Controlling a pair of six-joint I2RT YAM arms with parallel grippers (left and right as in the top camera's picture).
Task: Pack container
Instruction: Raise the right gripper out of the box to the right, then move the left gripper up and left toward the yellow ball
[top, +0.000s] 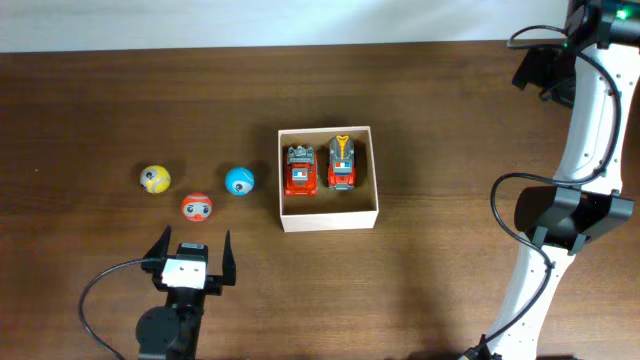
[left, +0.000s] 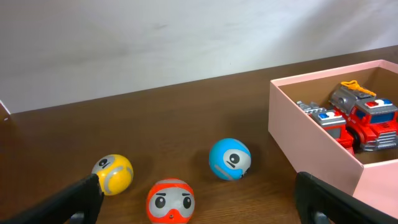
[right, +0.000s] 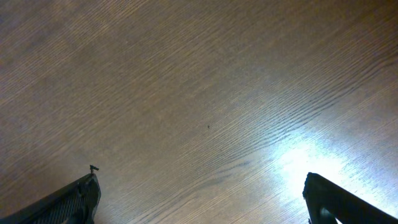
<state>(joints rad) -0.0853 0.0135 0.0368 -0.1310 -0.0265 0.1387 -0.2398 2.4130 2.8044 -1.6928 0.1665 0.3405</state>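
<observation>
Box sits mid-table, right of the balls, w/ 2 trucks side by side in its back half. L gripper is wide open & empty, just short of red ball. R gripper is also spread wide, holding nothing, over bare table. Likely risks: balls are smooth, glossy spheres, so an off-centre pinch could squirt red away into yellow ball or blue ball. Box is thin, light-looking cardboard w/ straight walls, so a rim bump could slide it. The free strip in front of the plastic trucks is narrow, so a ball dropped too far back may bounce off them. Table is slightly shiny wood grain.
</observation>
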